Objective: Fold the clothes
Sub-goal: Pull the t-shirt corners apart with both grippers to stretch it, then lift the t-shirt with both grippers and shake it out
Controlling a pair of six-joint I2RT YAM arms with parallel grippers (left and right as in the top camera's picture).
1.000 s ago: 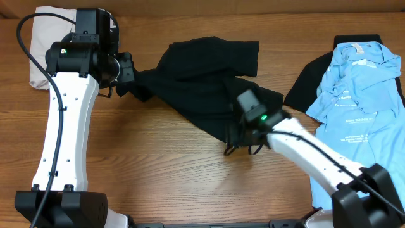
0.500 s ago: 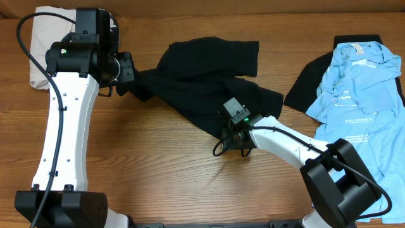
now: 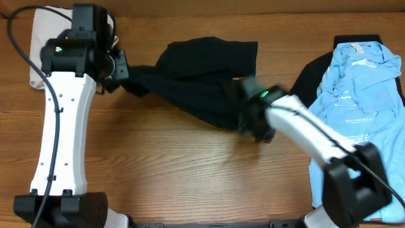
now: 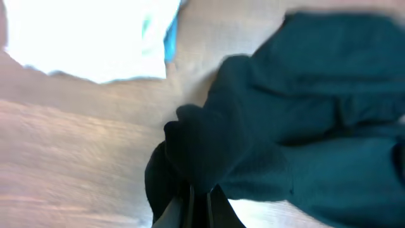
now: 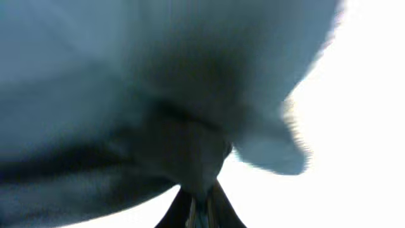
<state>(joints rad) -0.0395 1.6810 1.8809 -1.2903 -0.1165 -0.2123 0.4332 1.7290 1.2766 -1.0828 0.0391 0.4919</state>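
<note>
A large black garment (image 3: 202,73) of the clothes lies stretched across the middle of the table. My left gripper (image 3: 125,73) is shut on its left end, and in the left wrist view the fingers (image 4: 200,206) pinch a bunched fold of the dark cloth (image 4: 285,126). At the garment's lower right edge, my right gripper (image 3: 248,123) is blurred by motion. The right wrist view shows this gripper (image 5: 201,212) shut on dark cloth (image 5: 158,95), which fills most of that view. Light-blue T-shirts (image 3: 361,82) lie piled at the right. Pale beige trousers (image 3: 39,44) sit at the back left.
Another black garment (image 3: 309,79) lies partly under the light-blue pile at the right. Bare wooden table (image 3: 177,171) stretches across the front between the two arm bases. The left arm (image 3: 60,133) runs along the left side.
The right gripper has shut on the black garment's lower right edge and swung right and back with it. The left gripper has shifted slightly back, still holding the left end.
</note>
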